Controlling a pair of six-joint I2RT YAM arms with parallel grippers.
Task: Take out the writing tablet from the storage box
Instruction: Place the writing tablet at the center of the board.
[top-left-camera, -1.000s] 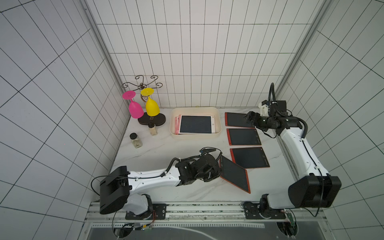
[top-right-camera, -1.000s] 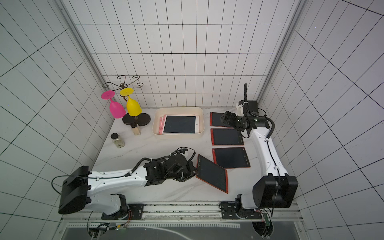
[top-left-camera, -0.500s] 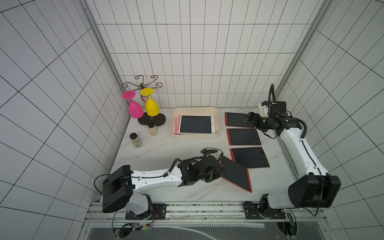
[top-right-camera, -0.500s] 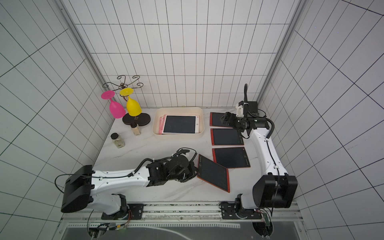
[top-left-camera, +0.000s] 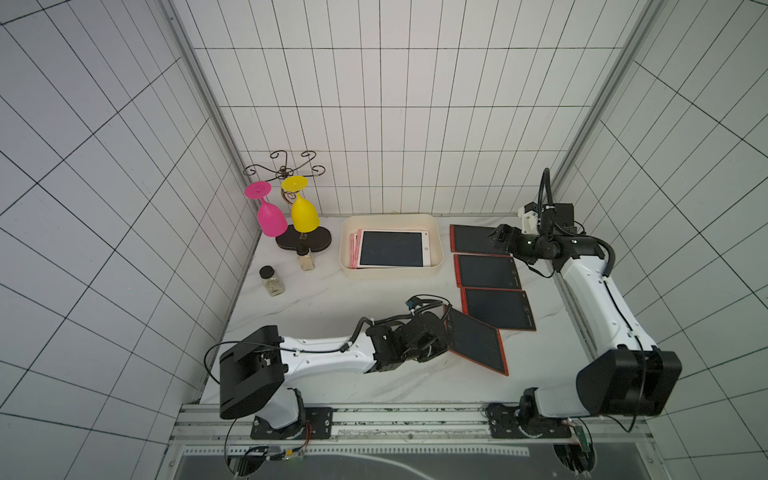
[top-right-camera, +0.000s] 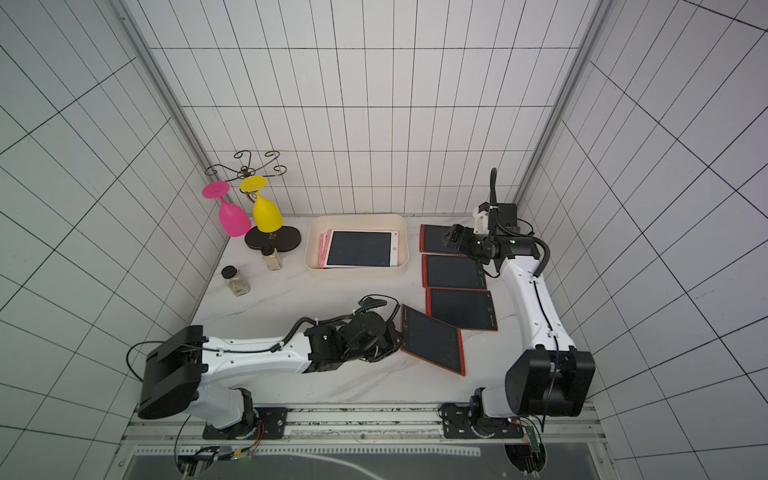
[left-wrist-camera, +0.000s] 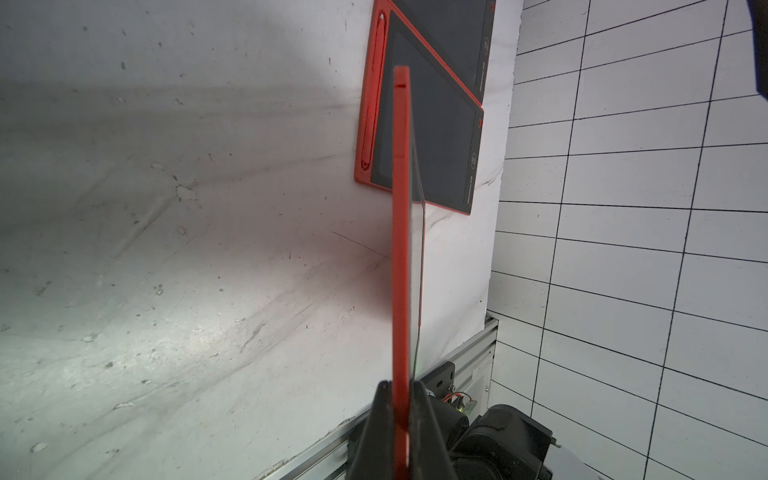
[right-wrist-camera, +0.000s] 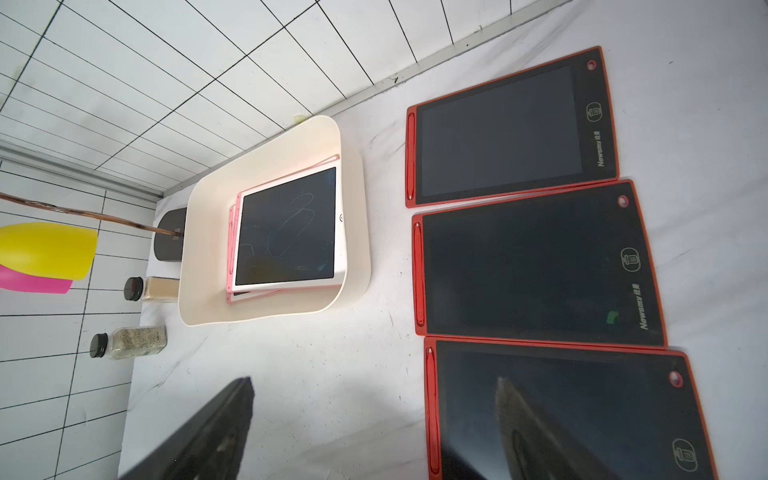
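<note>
**Red tablet in grip, outside the box**

The left gripper (left-wrist-camera: 401, 388) is clamped on the edge of a red writing tablet (top-left-camera: 476, 347). The tablet is tilted over the table (top-left-camera: 332, 303) near its front, well apart from the storage box (top-left-camera: 390, 272). The right gripper (top-left-camera: 497, 237) hovers over the farthest of the three red tablets (top-left-camera: 488, 272) laid in a row, jaws wide apart and holding nothing. A stack of pink tablets (top-left-camera: 390, 248) lies inside the box.
</note>
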